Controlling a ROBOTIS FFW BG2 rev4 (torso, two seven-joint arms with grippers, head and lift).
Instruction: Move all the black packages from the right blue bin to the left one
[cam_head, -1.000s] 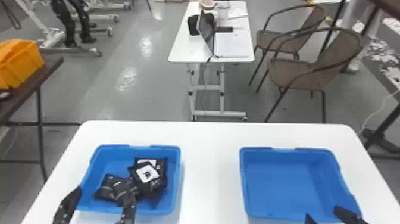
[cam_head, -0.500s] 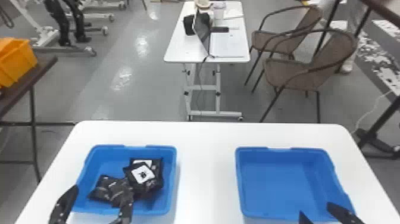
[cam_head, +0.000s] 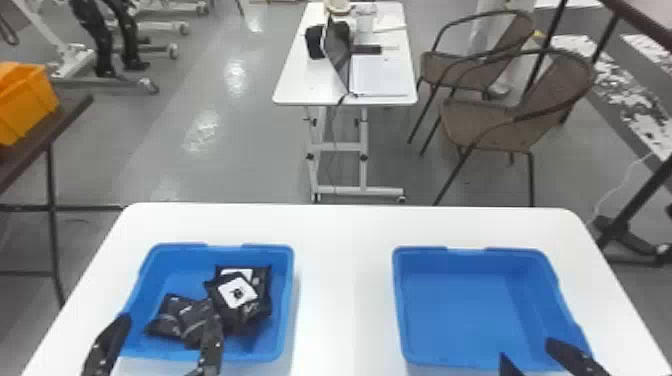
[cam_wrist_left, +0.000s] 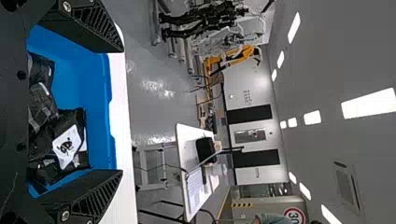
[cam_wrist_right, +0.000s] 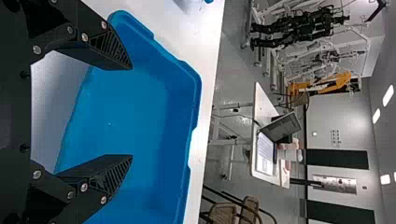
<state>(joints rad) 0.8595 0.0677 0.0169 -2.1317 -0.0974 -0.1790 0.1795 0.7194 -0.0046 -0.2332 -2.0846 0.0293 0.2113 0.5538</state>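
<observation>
Inside left blue bin (cam_head: 286, 295), black packages (cam_head: 170, 315), dark-printed white label (cam_head: 237, 293)

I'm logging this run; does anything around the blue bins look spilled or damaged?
Nothing stands out: the black packages lie overlapping inside the left blue bin, the right blue bin is empty, and I see no spill or damage.

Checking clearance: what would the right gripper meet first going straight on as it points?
The right gripper would likely meet the right blue bin, its floor or far wall; depth is unclear.
</observation>
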